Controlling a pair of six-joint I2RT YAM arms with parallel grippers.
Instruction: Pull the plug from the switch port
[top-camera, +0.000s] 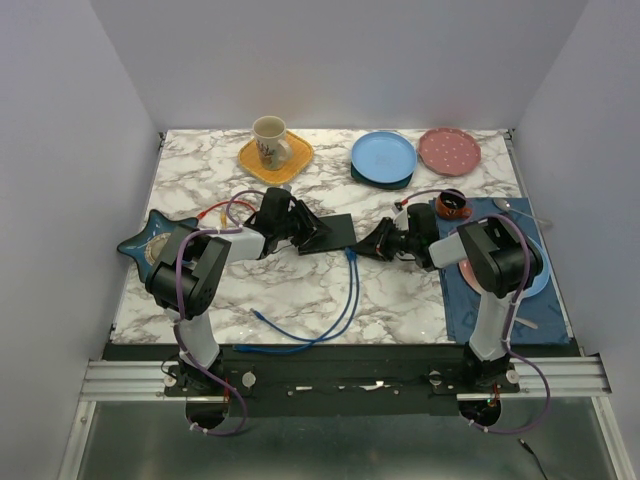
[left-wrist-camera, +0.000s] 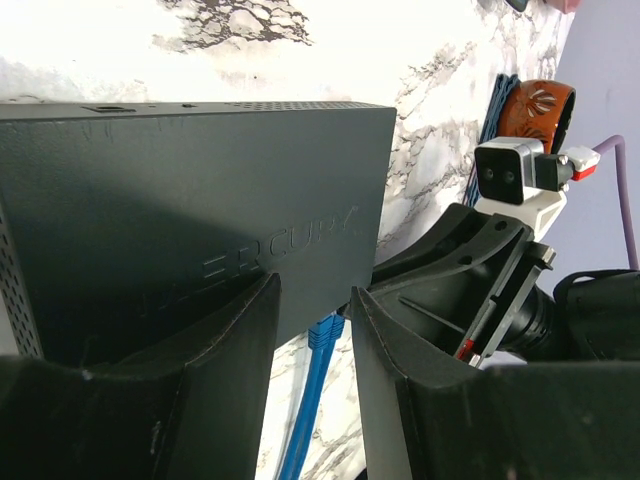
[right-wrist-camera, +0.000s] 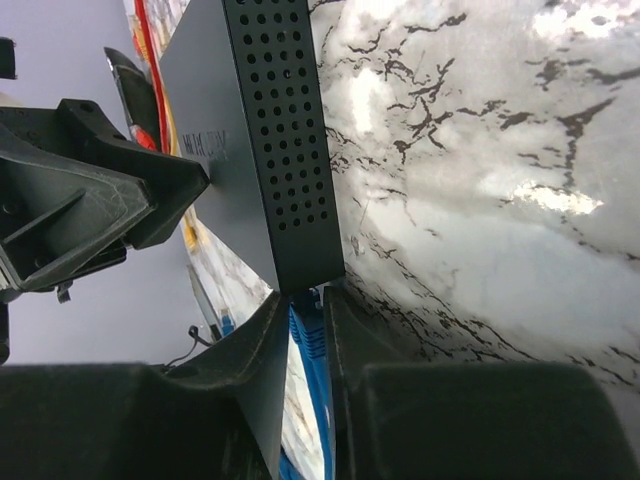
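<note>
- White walls close in a white-and-grey marbled tabletop (top-camera: 400, 290) on three sides, with the two arms reaching in from its near edge
- Near the middle of the tabletop lies the flat matte-black rectangular box (top-camera: 335, 230), lid upward, with faint raised lettering on the lid and a grid of small vent holes down one short side
- From the left, the left tool (left-wrist-camera: 315, 290) reaches over the box; its fingers (left-wrist-camera: 200, 380) stand apart with a clear gap, and the right wrist view shows one fingertip touching the lid
- From the right, the right tool (top-camera: 360, 248) sits at the near right corner of the box, its fingers (right-wrist-camera: 250, 390) drawn together on the blue plug (right-wrist-camera: 305, 335), which fills the narrow slot between them
- That blue plug meets the near long edge of the box close to the right corner; the switch port is covered by the plug and the fingers, so I cannot tell whether the plug is fully seated
- From the plug a thin blue cable (top-camera: 345, 300) runs toward the near edge and loops back to the left, its other end lying loose on the tabletop
- Along the far edge stand a cream mug (top-camera: 270, 140) on a yellow squarish plate (top-camera: 298, 160), a round light-blue plate (top-camera: 383, 157) and a pink dotted plate (top-camera: 449, 150)
- At the left side lies a dark teal star-shaped dish (top-camera: 140, 235), with a red wire (top-camera: 213, 211) just beyond the left arm
- Under the right arm lies a dark blue mat (top-camera: 465, 310), with a small brown-orange cup (top-camera: 452, 204) at its far left corner and a metal spoon (top-camera: 515, 207) just beside that cup
</note>
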